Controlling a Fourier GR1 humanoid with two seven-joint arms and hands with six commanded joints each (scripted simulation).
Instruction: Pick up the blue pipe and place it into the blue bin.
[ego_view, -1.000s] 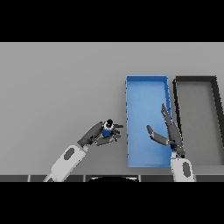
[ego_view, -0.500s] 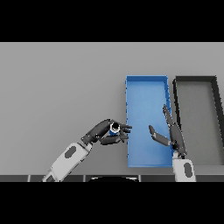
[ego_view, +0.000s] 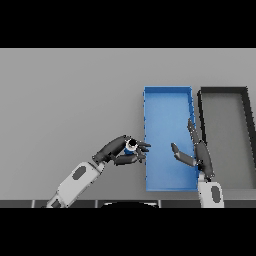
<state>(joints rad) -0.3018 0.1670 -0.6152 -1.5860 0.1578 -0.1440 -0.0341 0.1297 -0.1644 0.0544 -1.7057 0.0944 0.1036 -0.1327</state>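
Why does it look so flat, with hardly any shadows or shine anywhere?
Head view: the light is even, with no glare on the table; the blue bin shows no strong shadow. The pipe in the left hand is too small to show detail. The right hand reads dark, with little shading.

blue pipe (ego_view: 131, 145) — nearer blue bin (ego_view: 167, 96)

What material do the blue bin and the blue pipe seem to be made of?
Blue bin: probably matte plastic; flat, even colour, thin straight walls, no shine. Blue pipe: perhaps plastic with a pale end, but the left hand curls round it, so its finish is unclear.
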